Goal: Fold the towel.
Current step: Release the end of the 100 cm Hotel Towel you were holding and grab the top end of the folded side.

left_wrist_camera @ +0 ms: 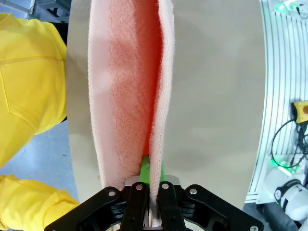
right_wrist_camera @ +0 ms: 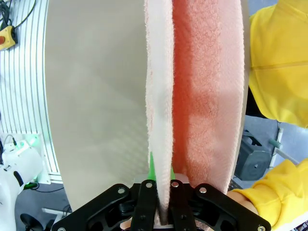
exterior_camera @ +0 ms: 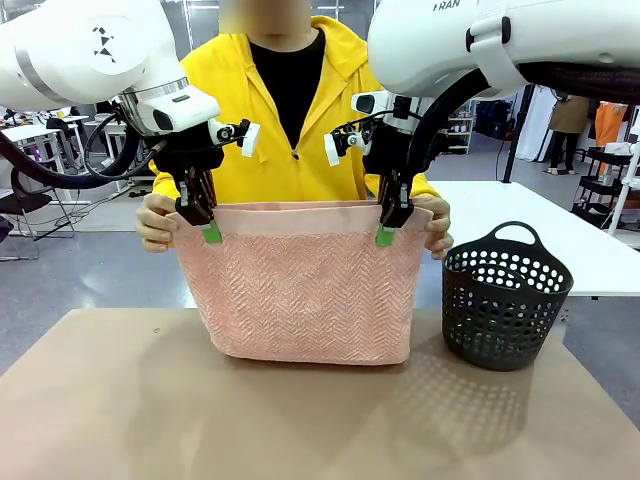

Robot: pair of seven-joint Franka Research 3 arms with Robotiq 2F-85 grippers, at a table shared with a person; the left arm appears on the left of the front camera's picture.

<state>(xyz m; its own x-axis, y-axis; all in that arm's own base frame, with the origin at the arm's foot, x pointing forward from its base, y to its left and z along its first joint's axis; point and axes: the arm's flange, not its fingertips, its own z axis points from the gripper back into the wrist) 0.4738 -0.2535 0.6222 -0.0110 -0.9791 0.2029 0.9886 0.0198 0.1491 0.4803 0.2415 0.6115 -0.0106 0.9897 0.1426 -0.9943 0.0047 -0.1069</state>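
Table: towel hangs, long axis horiz.; L claw, R claw clamped on its top.

Bright, even indoor light falls from overhead. In the front view a soft shadow lies on the counter just below the towel, with a faint dappled one to the towel's right, beside the basket. In both wrist views the towel's inner fold glows deep orange-pink, and the counter's edges either side of the towel bow from the wide lens.
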